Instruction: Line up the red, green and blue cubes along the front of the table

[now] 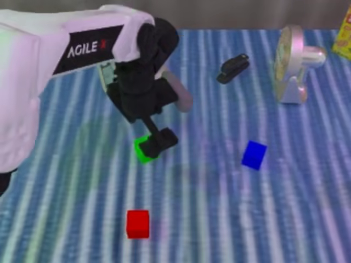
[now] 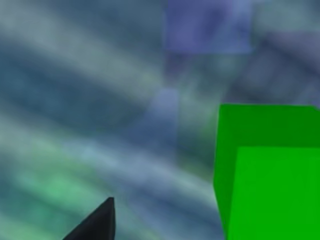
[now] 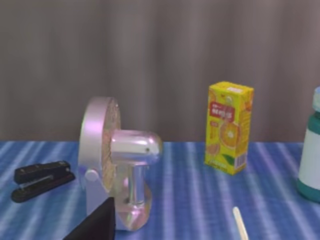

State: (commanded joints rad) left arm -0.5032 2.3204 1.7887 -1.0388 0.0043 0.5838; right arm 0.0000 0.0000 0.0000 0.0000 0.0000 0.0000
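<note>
The green cube (image 1: 143, 152) lies left of the table's middle, partly under my left gripper (image 1: 154, 143), which has come down on it from above. In the left wrist view the green cube (image 2: 272, 175) fills one side. One dark fingertip (image 2: 97, 226) stands well clear of it with striped table between; the other finger is hidden. The left gripper is open. The red cube (image 1: 137, 224) sits near the front edge, left of centre. The blue cube (image 1: 254, 154) lies to the right of the middle. My right gripper (image 3: 150, 232) is out of the top view, open and holding nothing.
At the back stand a black stapler (image 1: 232, 68), a silver fan (image 1: 290, 64) and a yellow juice carton (image 1: 344, 35). The right wrist view also shows a white and teal bottle (image 3: 311, 150) and a pale stick (image 3: 240, 222) on the striped table (image 1: 230, 219).
</note>
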